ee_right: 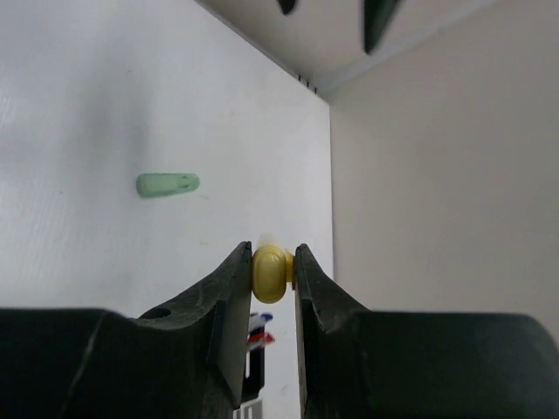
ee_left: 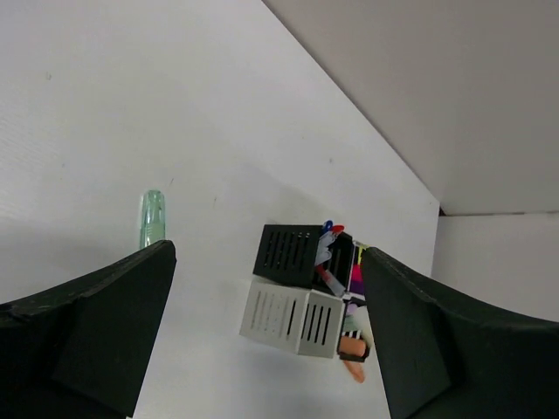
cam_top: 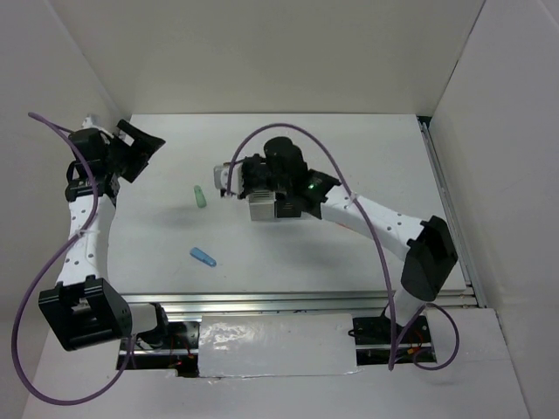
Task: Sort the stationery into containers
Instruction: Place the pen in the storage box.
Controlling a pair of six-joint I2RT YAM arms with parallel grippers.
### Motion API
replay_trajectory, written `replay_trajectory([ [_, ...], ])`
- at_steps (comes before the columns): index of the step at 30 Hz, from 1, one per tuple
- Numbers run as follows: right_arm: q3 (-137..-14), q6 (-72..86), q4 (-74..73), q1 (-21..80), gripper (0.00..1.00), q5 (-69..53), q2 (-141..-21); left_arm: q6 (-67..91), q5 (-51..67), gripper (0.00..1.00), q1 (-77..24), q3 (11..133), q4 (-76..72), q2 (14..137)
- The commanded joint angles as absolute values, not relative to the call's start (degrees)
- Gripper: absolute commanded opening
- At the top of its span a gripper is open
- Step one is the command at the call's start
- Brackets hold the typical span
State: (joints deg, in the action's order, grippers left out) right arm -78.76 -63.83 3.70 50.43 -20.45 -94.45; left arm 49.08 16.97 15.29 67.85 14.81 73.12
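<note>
1. The task looks well advanced. The block of four square slotted cups, two black and two silver-white (ee_left: pixel 293 292), stands mid-way across the white table (cam_top: pixel 349 148) and holds a cluster of pens with red and blue tips showing.
2. Two pieces are plainly left loose on the table. A stubby pale green marker (cam_top: pixel 199 196) lies to the left of the block, and a stubby light blue marker (cam_top: pixel 203 256) lies nearer the arm bases.
3. A peach-coloured marker (ee_left: pixel 354 367) shows at the block's corner. I cannot tell whether it sits in a cup or beside one.
4. The right end effector (ee_right: pixel 272 251) is narrow, clamped on a short yellow marker with a rounded end (ee_right: pixel 270 275). It hangs over the block, with pen tips just below its fingers.
5. The left end effector (cam_top: pixel 138 150) stands wide and empty at the table's left, well apart from the block.
6. The yellow marker is smooth, plump and pastel, gripped across its body.
</note>
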Motion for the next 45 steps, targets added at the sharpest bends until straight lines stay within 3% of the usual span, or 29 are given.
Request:
replay_trajectory([
  [1,-89.97,-46.26,-12.80,46.24,0.00,-18.91,-89.65,40.46,21.97,0.99,15.47,69.52,14.75,74.00],
  [8,-103.17,-23.85,-36.70,33.69,0.00,-19.33,-88.07,28.76,27.14,0.99,14.68,67.94,15.90,74.52],
  [13,-102.58,-16.63,-43.06,27.61,0.00,-24.51,-88.59,23.03,29.80,0.99,13.27,72.34,23.29,79.18],
  [19,-97.03,-11.96,-37.02,25.75,0.00,-26.72,-89.03,20.66,23.65,0.99,11.00,64.17,12.40,72.96],
  [35,-89.83,-10.64,-27.34,26.54,0.00,-24.00,-93.25,17.84,20.13,0.99,8.35,67.85,21.09,75.93],
  [45,-87.45,-12.04,-23.65,26.98,0.00,-22.41,-94.83,18.02,15.73,0.99,5.19,66.44,19.24,75.94],
])
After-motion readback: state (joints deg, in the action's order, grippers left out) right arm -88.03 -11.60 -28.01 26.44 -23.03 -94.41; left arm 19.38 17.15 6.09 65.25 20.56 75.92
